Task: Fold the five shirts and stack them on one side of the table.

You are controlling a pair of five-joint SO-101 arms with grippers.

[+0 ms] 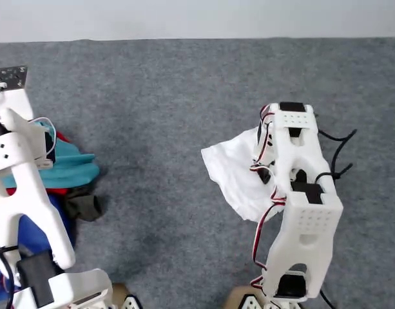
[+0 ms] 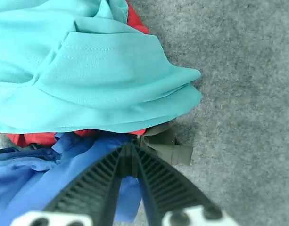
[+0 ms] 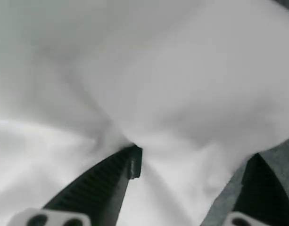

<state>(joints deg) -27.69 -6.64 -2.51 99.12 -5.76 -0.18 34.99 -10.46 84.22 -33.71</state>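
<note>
Your left gripper (image 2: 131,151) fingers closed above the shirt pile (image 2: 87,75), right gripper (image 3: 194,162) fingers open over the white shirt (image 3: 182,84)

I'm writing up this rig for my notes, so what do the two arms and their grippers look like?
Both arms, left arm and right arm, have white plastic shells with black motor blocks and panels dotted with small holes. Thin red, white and black wires loop along the joints. The left gripper and right gripper have black ribbed fingers on white bases.
</note>
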